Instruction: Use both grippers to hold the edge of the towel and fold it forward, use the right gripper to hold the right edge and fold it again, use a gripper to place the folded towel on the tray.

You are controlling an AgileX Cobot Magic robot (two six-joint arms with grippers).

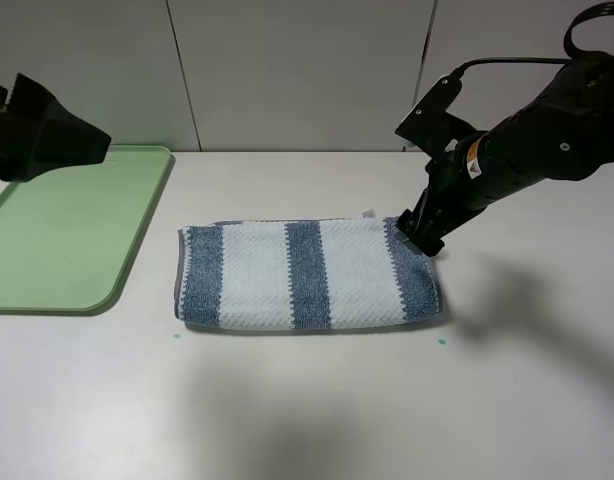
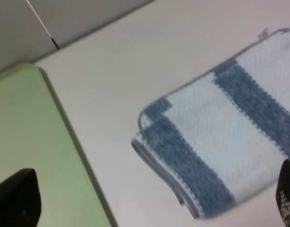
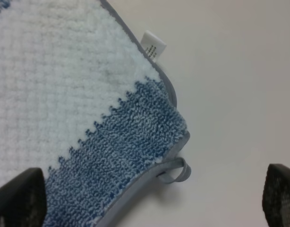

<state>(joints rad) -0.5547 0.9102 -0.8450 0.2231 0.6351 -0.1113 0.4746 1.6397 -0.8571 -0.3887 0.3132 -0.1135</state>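
Towel [image 1: 309,275] folded, long axis left-right; my right pincer [image 1: 424,234], spread, straddles far right corner; left pincer [image 1: 79,142], spread, well apart over tray [image 1: 87,240].

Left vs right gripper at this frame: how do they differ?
The right gripper is low at the towel's far right corner; the left gripper hangs over the tray, off the towel. The right gripper's wrist view is filled by that corner; the left gripper's takes in tray and towel end. Both open, empty.

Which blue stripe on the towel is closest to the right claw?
The rightmost stripe, by the right gripper; the middle stripe and left stripe lie farther away.
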